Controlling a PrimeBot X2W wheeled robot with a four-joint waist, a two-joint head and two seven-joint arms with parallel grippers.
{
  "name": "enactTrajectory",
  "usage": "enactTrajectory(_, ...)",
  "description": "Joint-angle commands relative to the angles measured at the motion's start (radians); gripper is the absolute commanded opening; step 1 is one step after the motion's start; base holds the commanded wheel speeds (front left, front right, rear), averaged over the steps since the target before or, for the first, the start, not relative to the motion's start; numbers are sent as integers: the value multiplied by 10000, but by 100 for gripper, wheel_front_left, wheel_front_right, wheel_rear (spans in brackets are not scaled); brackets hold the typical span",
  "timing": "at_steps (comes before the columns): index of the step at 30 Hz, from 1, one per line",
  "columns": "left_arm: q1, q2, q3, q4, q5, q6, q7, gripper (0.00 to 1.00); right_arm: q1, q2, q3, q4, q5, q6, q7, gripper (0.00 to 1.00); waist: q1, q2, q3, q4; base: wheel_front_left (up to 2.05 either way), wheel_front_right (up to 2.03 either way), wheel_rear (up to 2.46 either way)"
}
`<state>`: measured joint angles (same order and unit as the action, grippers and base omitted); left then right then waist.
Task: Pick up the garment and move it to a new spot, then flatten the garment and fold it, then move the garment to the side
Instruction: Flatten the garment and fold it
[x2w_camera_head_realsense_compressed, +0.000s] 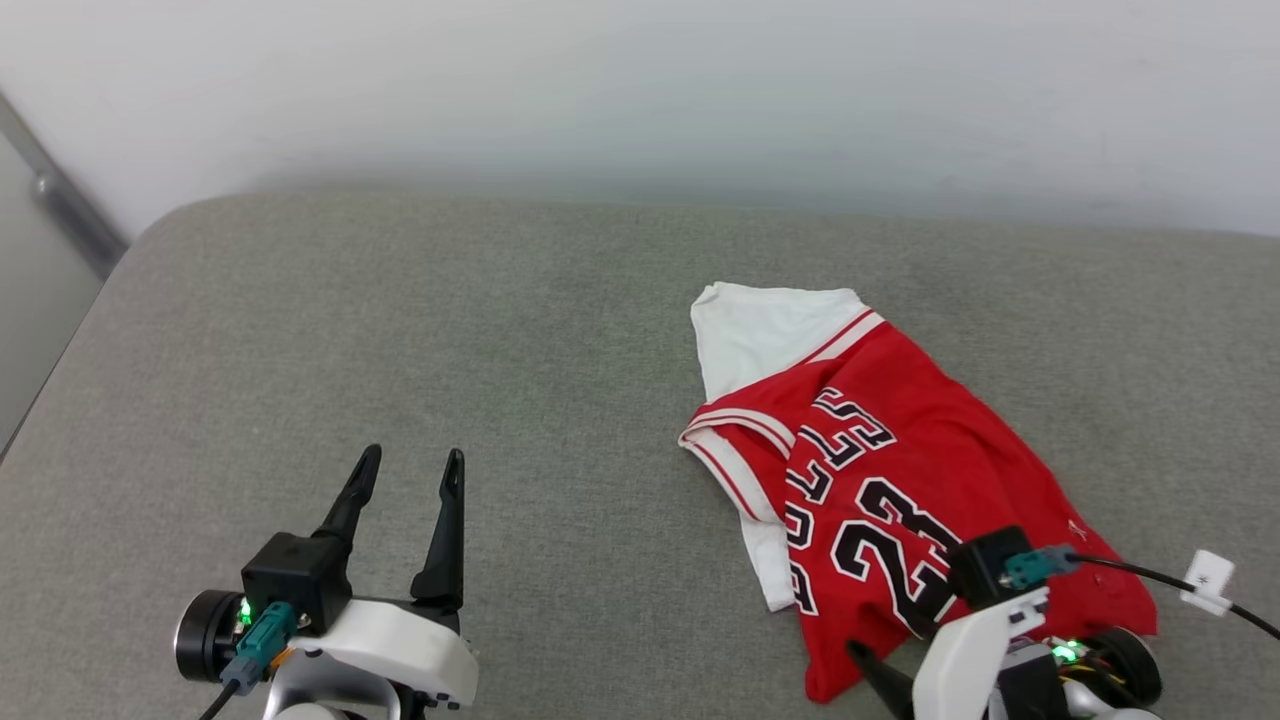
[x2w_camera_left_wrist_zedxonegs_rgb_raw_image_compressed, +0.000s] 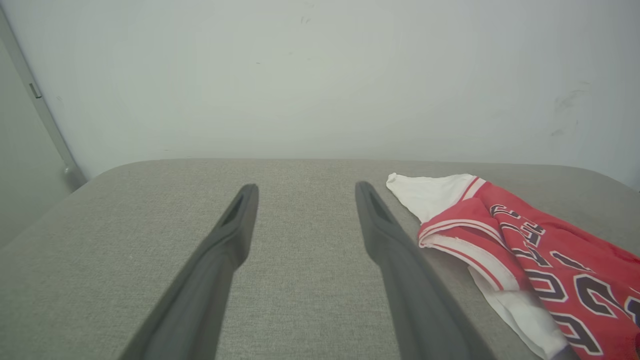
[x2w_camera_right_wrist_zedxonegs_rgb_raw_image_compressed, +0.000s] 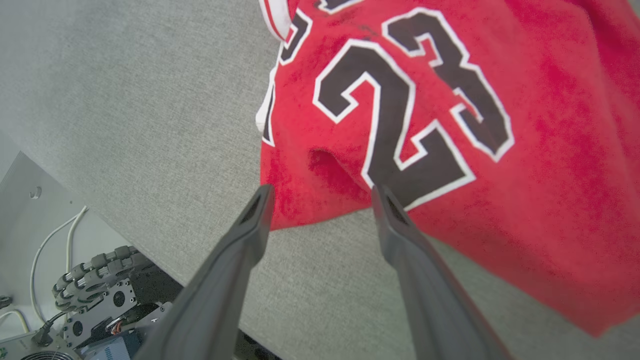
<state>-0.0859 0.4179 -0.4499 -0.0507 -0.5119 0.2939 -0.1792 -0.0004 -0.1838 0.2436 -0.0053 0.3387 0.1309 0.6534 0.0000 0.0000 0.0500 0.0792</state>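
1. Right side of worktop (x2w_camera_head_realsense_compressed: 300, 350), toward near edge: garment (x2w_camera_head_realsense_compressed: 900, 470), red, black "23" facing up. Rumpled & doubled over itself, not flat. White sleeve (x2w_camera_head_realsense_compressed: 760, 330) pointing far-left; near hem closest to the worktop edge.
2. Near left: left tool (x2w_camera_head_realsense_compressed: 413, 453), released, fingers wide, nothing between. Hovering over bare worktop, well apart from garment. Left wrist view agrees: cloth off to right of the fingers, no contact.
3. Near right: right tool (x2w_camera_right_wrist_zedxonegs_rgb_raw_image_compressed: 322, 189), also released, fingers spread, no cloth pinched. Tips just over near hem, below the "23". Touching cloth or not: can't tell.
4. Step in hand, prob.: gap between move to new spot & flattening. No grip on garment, so no carrying atm. New spot or start spot: can't tell.
5. Next move, as judged: get hold of cloth again. Either pinch near hem w/ right tool, or bring left tool across to striped sleeve edge (x2w_camera_head_realsense_compressed: 735, 420) & work w/ both.
6. For flattening: 2 grips well apart (hem corner + sleeve/shoulder), pull outward, lay down w/ "23" smooth. Thin pinch, top layer only, not the whole bunch.
7. Watch: limp fabric, likely to drag & re-bunch. With near hem close to worktop edge, better to pull toward far side, not off the edge.
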Motion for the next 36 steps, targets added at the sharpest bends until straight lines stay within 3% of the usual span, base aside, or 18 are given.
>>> enactTrajectory(1,-114,-18,-8,-22,69,-27,-45,100,-197,-10,87,72,122,-3,88,100,0,0,122,118,0,0,0)
enactTrajectory(13,-589,-219,-67,256,44,-188,-282,100,-1129,65,1236,2992,480,-3,288,100,0,0,863,697,0,0,0)
enactTrajectory(14,-608,-229,-61,282,36,-170,-296,100,-1114,88,1290,3168,546,-3,308,72,0,0,885,705,0,0,0)
enactTrajectory(15,-626,-243,-54,303,30,-160,-323,100,-1140,73,1359,3266,575,-3,312,20,0,0,901,705,0,0,0)
enactTrajectory(16,-642,-254,-47,318,27,-149,-338,100,-1186,37,1389,3300,621,-3,314,0,0,0,910,700,0,0,0)
enactTrajectory(20,-584,-231,21,377,-21,-122,-392,100,-1572,-229,891,2234,493,-3,-222,0,0,0,889,594,0,0,0)
enactTrajectory(25,-522,-252,49,398,-72,-147,-466,100,-1850,-573,-494,512,-93,-3,-702,0,0,0,878,417,0,0,0)
enactTrajectory(29,-591,-298,43,390,-98,-171,-516,100,-2173,-573,-1849,-135,-382,-5,-656,0,0,0,988,306,0,0,0)
enactTrajectory(34,-820,-354,-47,386,-24,-284,-544,100,-2709,-496,-3643,633,-552,-3,-591,0,0,0,1364,343,0,0,0)
enactTrajectory(36,-1042,-405,-101,476,1,-357,-596,100,-2945,-358,-4699,2037,-542,-3,-618,0,0,0,1718,485,0,0,0)
